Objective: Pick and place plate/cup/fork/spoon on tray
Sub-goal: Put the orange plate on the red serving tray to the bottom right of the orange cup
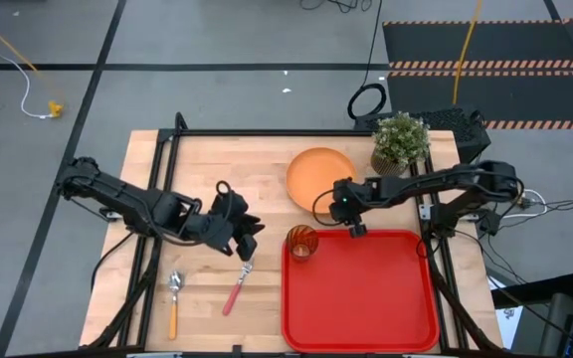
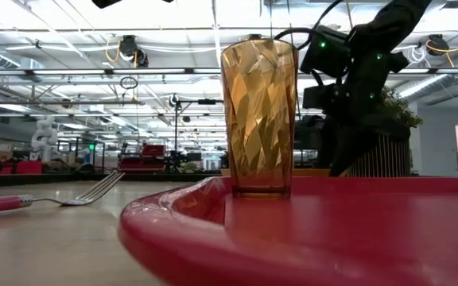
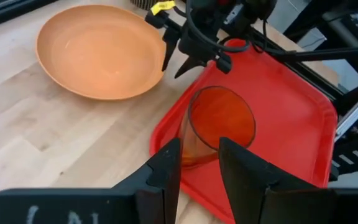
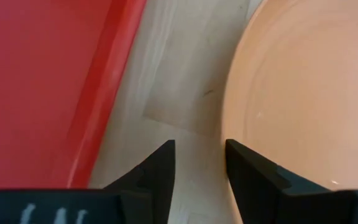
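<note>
one plate [image 1: 319,177], cup [image 1: 302,242], fork [image 1: 237,286], spoon [image 1: 174,301]

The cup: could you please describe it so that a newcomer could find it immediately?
Find the large red tray on the wooden table. The cup stands upright inside the tray's corner nearest the orange plate. It is the only tall, translucent amber item there.

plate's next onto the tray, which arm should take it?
Right. Its hand hangs open by the plate and the tray rim. The left hand is over the fork, farther off.
</note>
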{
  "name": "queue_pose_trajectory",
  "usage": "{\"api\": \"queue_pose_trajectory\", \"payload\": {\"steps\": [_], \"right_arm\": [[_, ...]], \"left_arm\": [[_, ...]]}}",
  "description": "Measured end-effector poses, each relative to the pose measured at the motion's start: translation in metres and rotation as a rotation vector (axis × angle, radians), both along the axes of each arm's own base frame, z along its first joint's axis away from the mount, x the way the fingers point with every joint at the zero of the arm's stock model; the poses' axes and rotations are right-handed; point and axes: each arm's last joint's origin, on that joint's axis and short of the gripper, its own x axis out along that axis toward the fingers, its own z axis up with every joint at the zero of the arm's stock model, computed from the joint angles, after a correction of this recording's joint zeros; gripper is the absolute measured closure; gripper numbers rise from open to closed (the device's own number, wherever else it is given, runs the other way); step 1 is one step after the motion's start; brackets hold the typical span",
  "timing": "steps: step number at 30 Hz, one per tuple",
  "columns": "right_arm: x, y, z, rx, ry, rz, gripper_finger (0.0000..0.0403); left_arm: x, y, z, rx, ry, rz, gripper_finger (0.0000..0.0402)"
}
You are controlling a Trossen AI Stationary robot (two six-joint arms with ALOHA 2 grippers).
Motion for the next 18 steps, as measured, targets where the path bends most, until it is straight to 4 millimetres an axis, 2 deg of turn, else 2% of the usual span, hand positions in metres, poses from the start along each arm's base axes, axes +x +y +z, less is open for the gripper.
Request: {"api": "queue_pose_trajectory", "payload": {"steps": [10,18], "right_arm": [[0.0028,-0.0098,-0.0044,-0.040,-0.006,-0.001,0.0336],[0.0024,-0.0099,-0.0046,-0.040,-0.002,-0.001,0.0395]], "left_arm": [[-0.0002,-0.0001,-0.0002,-0.014,-0.003,0.013,0.0293],[-0.0003,0.0004,-0.0001,0.004,-0.003,0.020,0.0293]]}}
